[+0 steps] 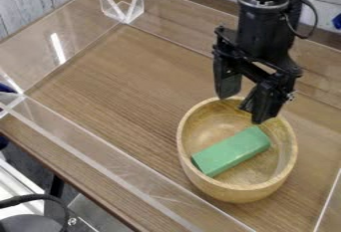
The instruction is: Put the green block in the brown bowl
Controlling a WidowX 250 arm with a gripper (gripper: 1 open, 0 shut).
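The mint green block (230,151) lies slantwise inside the tan wooden bowl (200,175).

Bare wooden tabletop (120,77) left of brown bowl (200,181), clear acrylic walls (80,151) fencing edges, hand (254,94) above the rim

A wood-grain surface (120,87) fills the frame, edged by clear low walls (80,146). The brown bowl (200,181) rests on it at lower right.

No text, label, brand, number or sign can be read on anything in this view.
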